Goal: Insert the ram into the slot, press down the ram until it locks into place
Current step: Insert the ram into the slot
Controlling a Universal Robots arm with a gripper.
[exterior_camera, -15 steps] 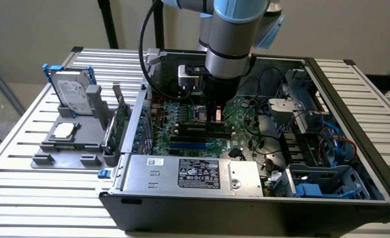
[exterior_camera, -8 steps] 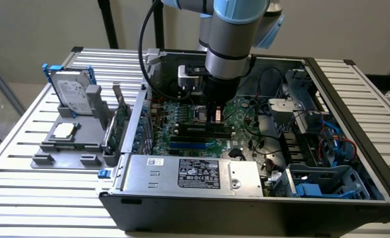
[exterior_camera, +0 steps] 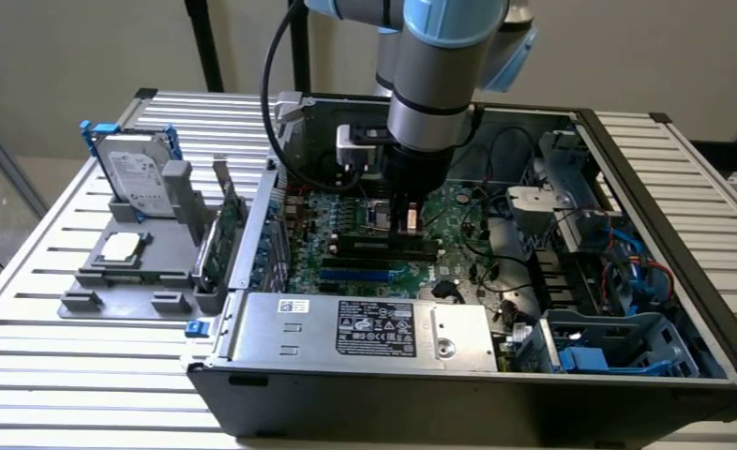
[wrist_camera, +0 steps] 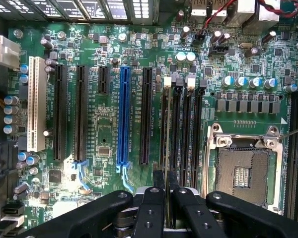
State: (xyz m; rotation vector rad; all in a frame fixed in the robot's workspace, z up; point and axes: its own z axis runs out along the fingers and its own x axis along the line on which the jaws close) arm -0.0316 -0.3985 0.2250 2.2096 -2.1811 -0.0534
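The arm (exterior_camera: 438, 84) comes down from above, its last links near upright, into the open computer case (exterior_camera: 469, 405), which lies on a slatted table (exterior_camera: 81, 375); the wrist stands over the middle of the motherboard (exterior_camera: 343, 211); the gripper (exterior_camera: 406, 223) points straight down at the row of memory slots (exterior_camera: 375, 248), its tip just above them. In the wrist view the two black fingers (wrist_camera: 150, 208) stand close together with a narrow gap between; in that gap sits a thin board seen edge-on, the ram (wrist_camera: 167, 163), so the gripper is closed on it. The ram runs in line with the memory slot nearest the black expansion slot (wrist_camera: 146, 116), the one with a white latch (wrist_camera: 167, 82) at its far end; how deep it sits there I cannot tell. On one side of the memory slots is the bare CPU socket (wrist_camera: 243, 171); on the other, past the black slot, the blue expansion slot (wrist_camera: 123, 114). In the exterior view a power supply (exterior_camera: 356, 328) lies in the case's near corner; at the exterior view's left a grey fixture (exterior_camera: 125, 277) on the table bears a hard drive (exterior_camera: 137, 173) and an upright expansion card (exterior_camera: 225, 234).
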